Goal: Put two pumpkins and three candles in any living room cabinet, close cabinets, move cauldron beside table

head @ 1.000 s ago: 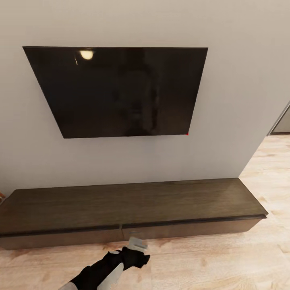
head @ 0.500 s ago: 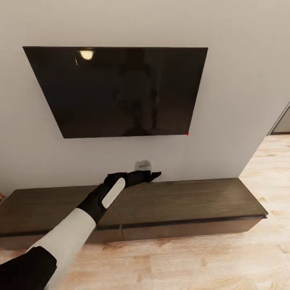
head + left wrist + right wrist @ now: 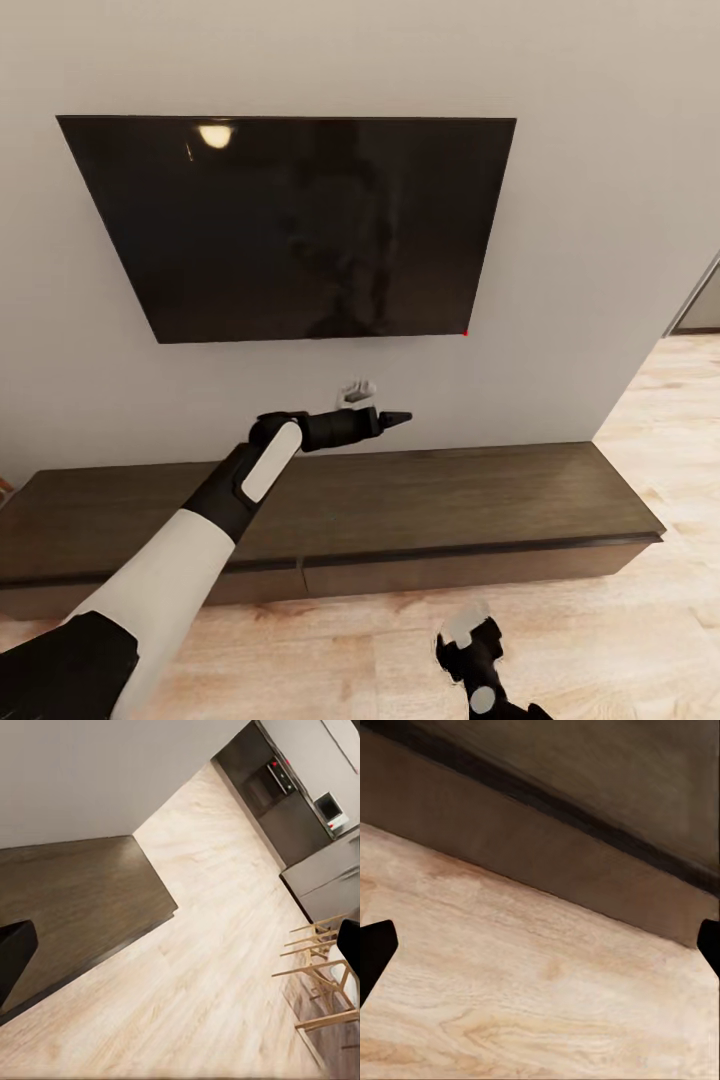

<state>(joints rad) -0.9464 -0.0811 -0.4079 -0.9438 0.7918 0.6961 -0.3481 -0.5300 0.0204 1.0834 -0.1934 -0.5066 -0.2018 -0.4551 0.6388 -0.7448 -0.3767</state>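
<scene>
The long, low dark-brown cabinet (image 3: 420,495) stands against the wall, its drawer fronts (image 3: 450,568) flush and shut. My left gripper (image 3: 395,417) hangs in the air above the cabinet's top, pointing right. In the left wrist view it (image 3: 180,949) is open and empty, with the cabinet's end (image 3: 82,900) and the floor beyond. My right gripper (image 3: 468,645) is low over the floor in front of the cabinet. It (image 3: 540,945) is open and faces the drawer front (image 3: 532,847). The cauldron is out of view.
A large black TV (image 3: 290,225) hangs on the pale wall above the cabinet. Light wood floor (image 3: 620,640) runs to the right toward a doorway (image 3: 695,300). The left wrist view shows dark kitchen units (image 3: 277,791) and wooden chairs (image 3: 322,967) far off.
My left arm swung up from in front of the drawer fronts to above the cabinet top, then reached a little further right. My right gripper came into the head view at the bottom.
</scene>
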